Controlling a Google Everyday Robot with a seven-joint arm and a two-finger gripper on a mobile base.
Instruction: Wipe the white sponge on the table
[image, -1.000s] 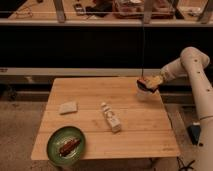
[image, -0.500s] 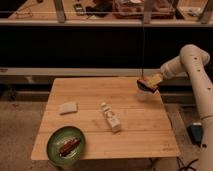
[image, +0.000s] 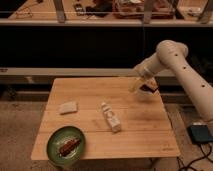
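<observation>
Clearly we have yet to reach for the white sponge (image: 68, 107), lying flat at the left of the worktop (image: 135, 132) above the green plate (image: 66, 145), since our claw (image: 142, 89) hangs over the upper right corner, well apart, and whether it is open we cannot tell.
</observation>
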